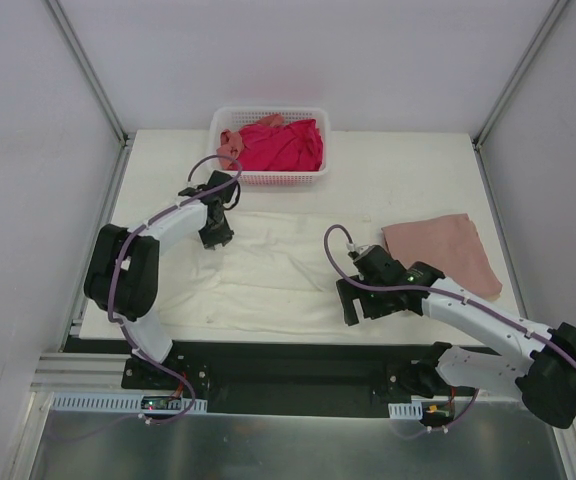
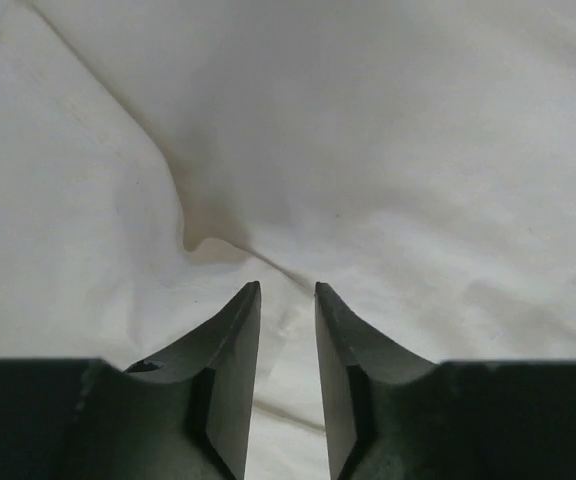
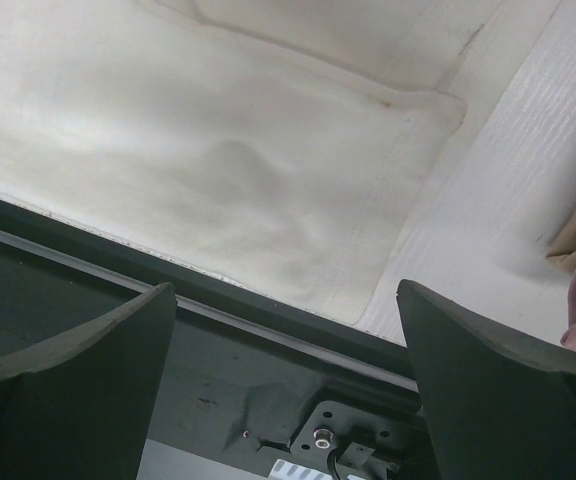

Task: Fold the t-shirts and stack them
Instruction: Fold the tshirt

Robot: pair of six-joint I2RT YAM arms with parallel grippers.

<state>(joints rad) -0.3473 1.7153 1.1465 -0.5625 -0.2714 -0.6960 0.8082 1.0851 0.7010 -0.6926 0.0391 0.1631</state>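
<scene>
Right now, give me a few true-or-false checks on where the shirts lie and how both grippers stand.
1. The white plastic lattice basket holds a magenta-red cotton t-shirt. True.
2. The dusty pink cotton t-shirt lies in that basket. False: it lies folded on the table, on the right.
3. The right gripper is wide open, holding nothing. True.
4. The left gripper is wide open. False: its jaws are nearly closed above a fold of the cream cotton t-shirt.
5. The cream t-shirt is stacked on the pink one. False: it lies spread at the table's centre, apart from it.
</scene>
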